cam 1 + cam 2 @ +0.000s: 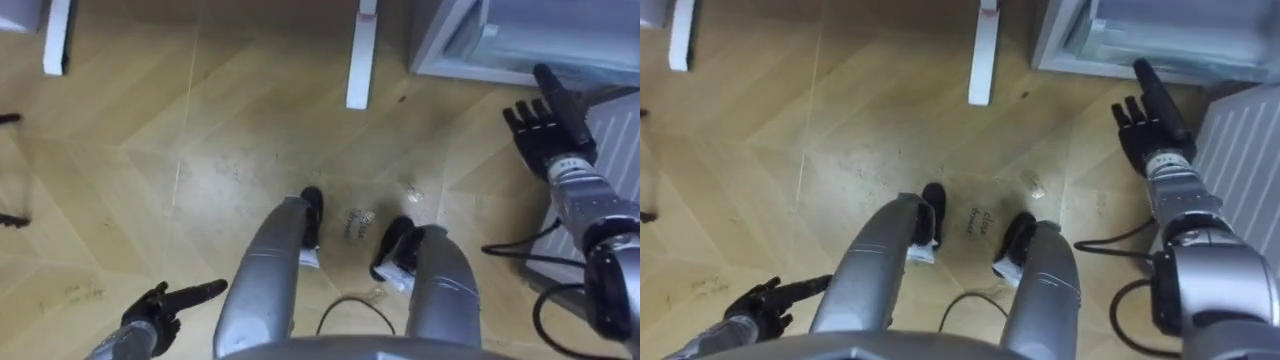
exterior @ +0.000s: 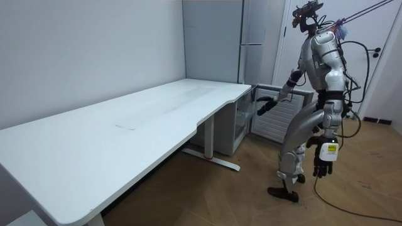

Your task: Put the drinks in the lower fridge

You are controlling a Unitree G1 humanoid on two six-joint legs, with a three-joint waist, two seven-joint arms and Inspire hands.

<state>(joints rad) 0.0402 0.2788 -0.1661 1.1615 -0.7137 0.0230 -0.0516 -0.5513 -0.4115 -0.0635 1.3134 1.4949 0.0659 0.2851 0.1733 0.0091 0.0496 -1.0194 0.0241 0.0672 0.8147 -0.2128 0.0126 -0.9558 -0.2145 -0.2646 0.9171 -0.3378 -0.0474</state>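
Low at the robot's left side, its left hand (image 1: 158,312) hangs with one digit out straight and the others curled, holding nothing, while the right hand (image 1: 545,128) reaches, empty and straight-fingered, toward the low fridge (image 1: 432,50) beside the desk leg (image 1: 360,55).

No legible text anywhere. Dark scrawl (image 1: 358,222) on the floor (image 1: 200,150), on the near side of the white table leg (image 1: 360,55): letter-like, unreadable. Pale label (image 2: 328,150) at the left hand (image 2: 322,167): print too small.
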